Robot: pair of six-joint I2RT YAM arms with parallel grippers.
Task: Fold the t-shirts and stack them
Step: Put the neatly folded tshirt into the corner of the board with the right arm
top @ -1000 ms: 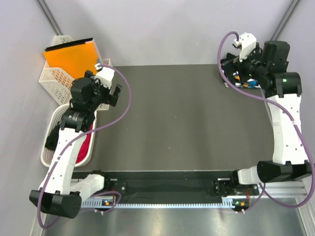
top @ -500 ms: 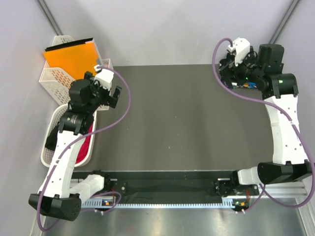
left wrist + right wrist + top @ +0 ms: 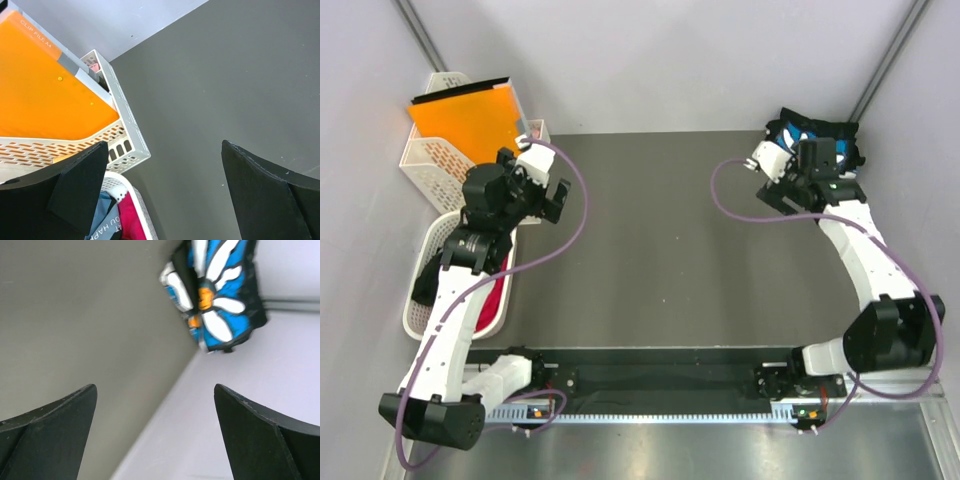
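Note:
A folded black t-shirt (image 3: 817, 132) with a blue-and-white flower print (image 3: 215, 295) lies in the table's far right corner, against the wall. My right gripper (image 3: 780, 188) hovers just in front and to the left of it, open and empty (image 3: 155, 390). More t-shirts, a red one (image 3: 492, 295) and a grey-blue one (image 3: 102, 225), lie crumpled in the oval white basket (image 3: 420, 300) at the left edge. My left gripper (image 3: 542, 192) hangs open and empty (image 3: 164, 150) over the table beside that basket.
An orange folder (image 3: 465, 115) stands in an upright white lattice basket (image 3: 435, 160) at the far left corner; the left wrist view shows that folder (image 3: 45, 90) and basket (image 3: 125, 135) close by. Grey walls enclose the dark table (image 3: 660, 250).
My right arm has drawn back from the far right corner toward the table's middle, uncovering the folded flower shirt. The left gripper has only turned slightly.

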